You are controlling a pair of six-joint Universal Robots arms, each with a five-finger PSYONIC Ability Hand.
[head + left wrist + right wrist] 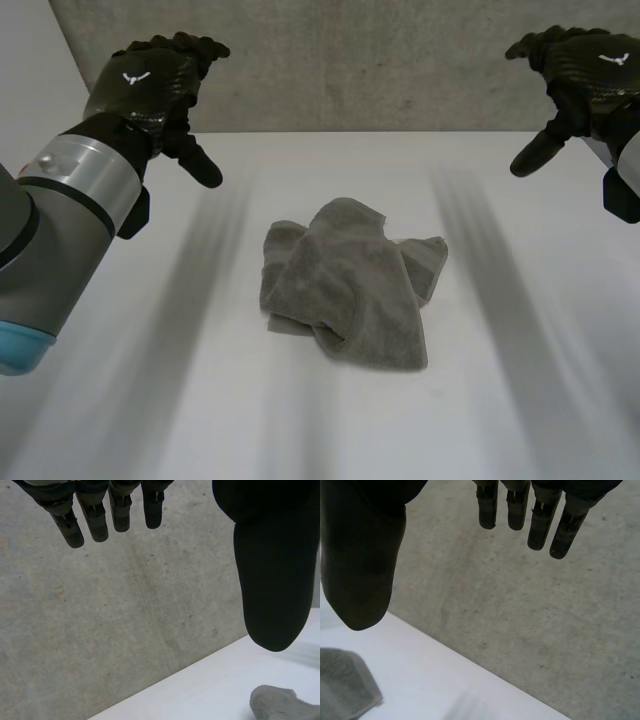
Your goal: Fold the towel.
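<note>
A grey towel (350, 282) lies crumpled in a heap on the middle of the white table (200, 420). My left hand (155, 85) hangs raised at the far left, well clear of the towel, open with straight fingers (90, 520) and nothing in it. My right hand (585, 75) hangs raised at the far right, likewise open, fingers (540, 522) straight and empty. A bit of the towel (282, 705) peeks in below the left thumb, and an edge of the towel (342, 685) lies below the right thumb.
A grey concrete wall (370, 60) rises just behind the table's far edge. Bare tabletop surrounds the towel on all sides.
</note>
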